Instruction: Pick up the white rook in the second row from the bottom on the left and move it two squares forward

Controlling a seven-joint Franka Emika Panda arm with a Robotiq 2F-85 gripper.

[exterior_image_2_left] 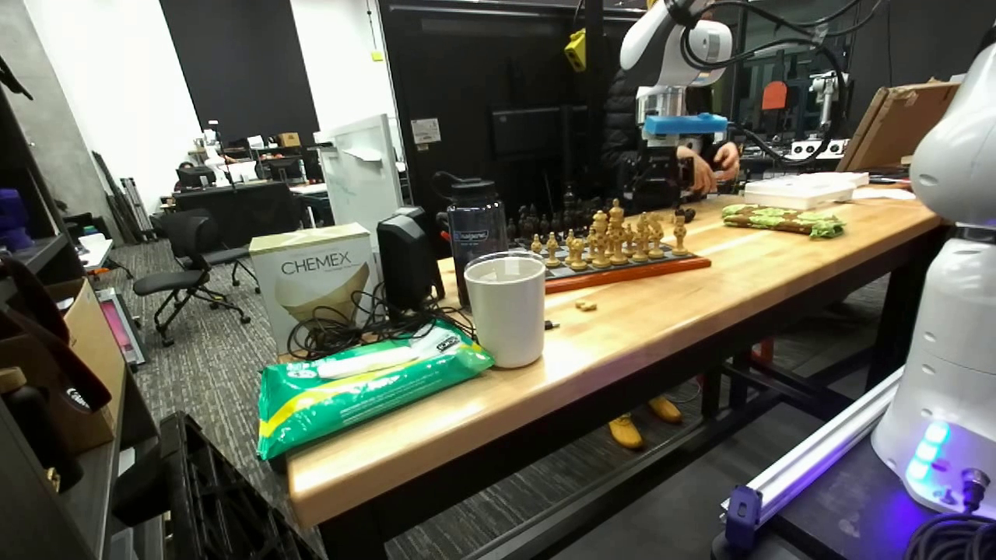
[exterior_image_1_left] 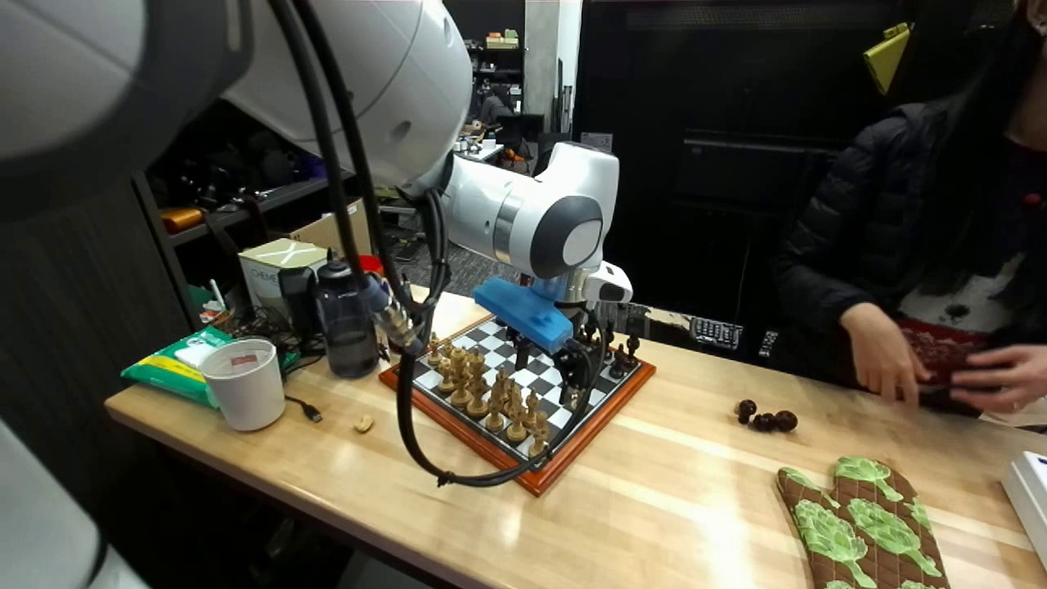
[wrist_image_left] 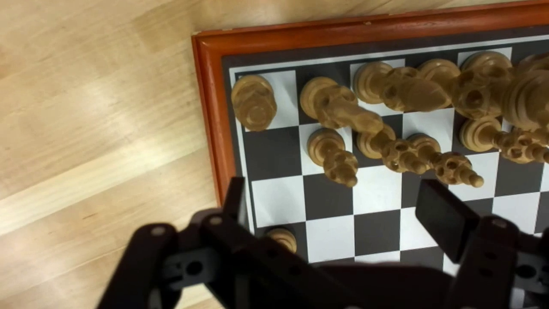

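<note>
Wooden surface (wrist_image_left: 107, 128) | chessboard (wrist_image_left: 213, 107) | hand (wrist_image_left: 339, 210) wide above it | wrist view: pale piece (wrist_image_left: 284, 238) on dark square (wrist_image_left: 301, 235), hand's eight o'clock

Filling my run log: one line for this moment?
gripper: open, empty | below: chessboard | pale piece: fourth row, edge column, partly hidden

In an exterior view, “CHEMEX” could be read in capitals across the front of a pale box (exterior_image_2_left: 315, 292), above finer print that could not be made out. On that box (exterior_image_1_left: 262, 290) in an exterior view, only “CHEME” could be read, with an X-shaped mark (exterior_image_1_left: 288, 253) shown above. “Nalgene” was printed faintly on a dark bottle (exterior_image_2_left: 476, 219), and “Canon” was lettered in white on a dark strap-like item (exterior_image_2_left: 62, 358). Print on a green packet (exterior_image_2_left: 389, 395) and a white label (exterior_image_2_left: 426, 131) could not be deciphered.
</note>
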